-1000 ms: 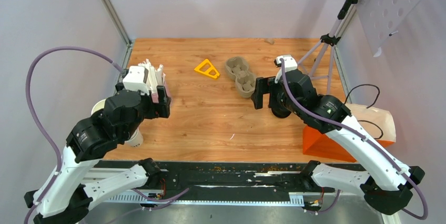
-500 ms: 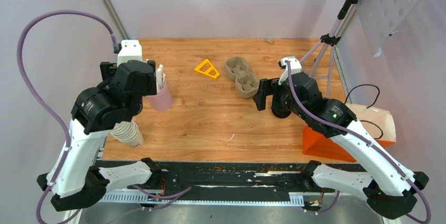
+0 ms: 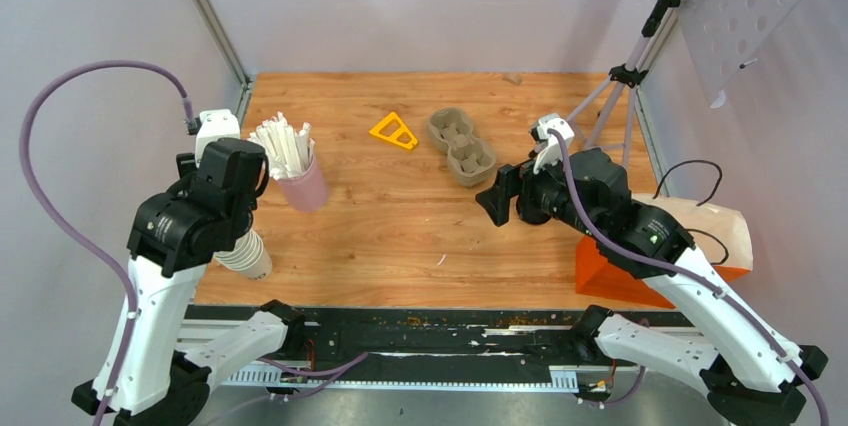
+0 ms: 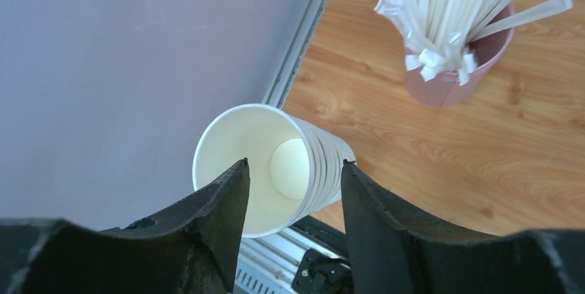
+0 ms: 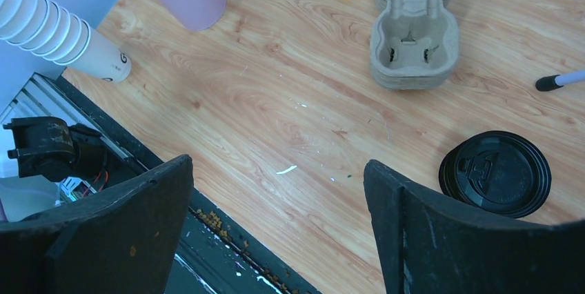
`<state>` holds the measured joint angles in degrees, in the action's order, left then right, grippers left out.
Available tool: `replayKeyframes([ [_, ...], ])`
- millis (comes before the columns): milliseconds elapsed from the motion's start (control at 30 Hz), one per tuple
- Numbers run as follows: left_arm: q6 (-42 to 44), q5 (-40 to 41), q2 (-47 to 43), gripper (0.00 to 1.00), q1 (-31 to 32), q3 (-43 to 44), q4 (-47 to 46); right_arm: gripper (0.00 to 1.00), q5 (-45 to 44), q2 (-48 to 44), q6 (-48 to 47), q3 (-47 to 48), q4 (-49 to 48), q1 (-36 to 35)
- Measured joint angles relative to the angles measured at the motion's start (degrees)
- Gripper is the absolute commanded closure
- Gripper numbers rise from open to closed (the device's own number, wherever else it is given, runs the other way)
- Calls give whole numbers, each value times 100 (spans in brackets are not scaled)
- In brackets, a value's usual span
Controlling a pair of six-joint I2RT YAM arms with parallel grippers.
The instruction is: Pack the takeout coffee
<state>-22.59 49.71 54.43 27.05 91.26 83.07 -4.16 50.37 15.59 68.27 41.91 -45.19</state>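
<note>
Wooden table (image 3: 400, 226): left gripper (image 4: 293, 164), right gripper (image 5: 277, 163) agape, empty.

On the surface (image 3: 400, 226), a triangular piece (image 3: 393, 131) lies just left of the cup carrier (image 3: 461, 146). The straw cup (image 3: 305, 186) stands well left of it and nearer, the stacked cups (image 3: 245, 256) lie nearer than that, and the lids (image 5: 494, 173) sit right.

Left arm (image 3: 150, 296) reared upright on the left, elbow bent, wrist tipped downward, left gripper (image 4: 293, 166) with jaws partly apart and empty, right arm (image 3: 700, 286) stretched forward and inward, right gripper (image 5: 277, 163) angled down, jaws wide, holding nothing.
</note>
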Motion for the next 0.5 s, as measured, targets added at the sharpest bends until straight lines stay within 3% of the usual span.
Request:
replayKeyframes([
  [233, 179, -295, 2, 46, -577, -605, -264, 7, 63, 59, -79, -4, 24, 0],
  [500, 417, -741, -52, 61, -1104, -1180, -710, 7, 83, -103, -232, -42, 37, 0],
])
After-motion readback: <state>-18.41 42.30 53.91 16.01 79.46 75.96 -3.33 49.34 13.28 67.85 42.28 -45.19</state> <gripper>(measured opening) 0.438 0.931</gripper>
